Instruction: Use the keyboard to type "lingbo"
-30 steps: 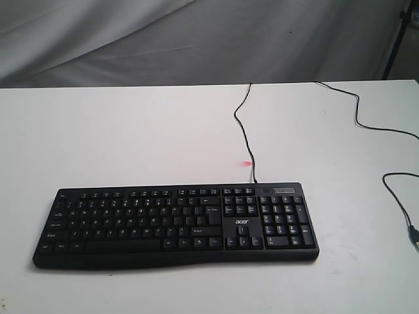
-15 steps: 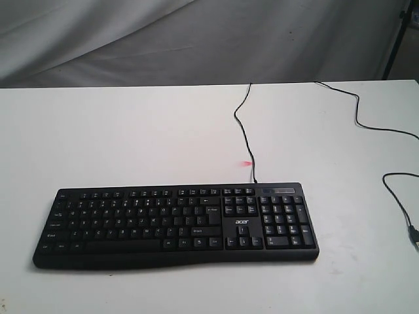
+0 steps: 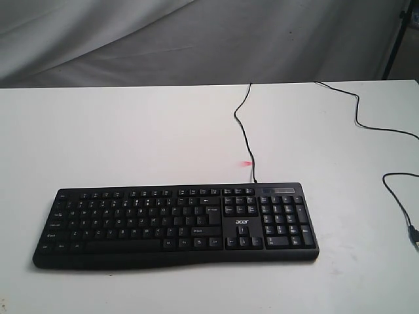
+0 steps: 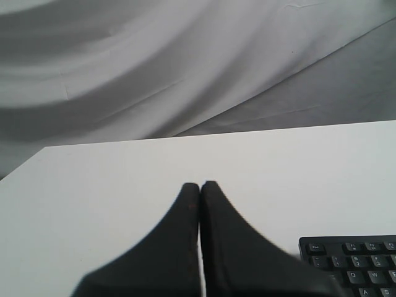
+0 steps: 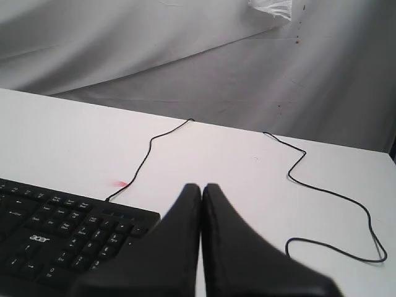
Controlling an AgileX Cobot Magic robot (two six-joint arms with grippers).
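— Cut off or hard to make out anywhere?
— Only one corner of the keyboard (image 3: 175, 226) in the left wrist view, and just its number-pad end in the right one. Key legends mostly too small to read outside the left wrist view, apart from "acer". Second cord (image 3: 393, 190) cut by the exterior view's right edge. Small red mark (image 3: 245, 163) beside the keyboard's own lead (image 3: 242, 124), nature unclear.
— And the arms?
— Pressed shut and empty, the left gripper (image 4: 200, 185), over bare desk (image 3: 131, 131) near the Esc corner. Likewise closed on nothing, the right gripper (image 5: 202, 187), near the number-pad end. Keyboard flat, toward the desk's near edge.
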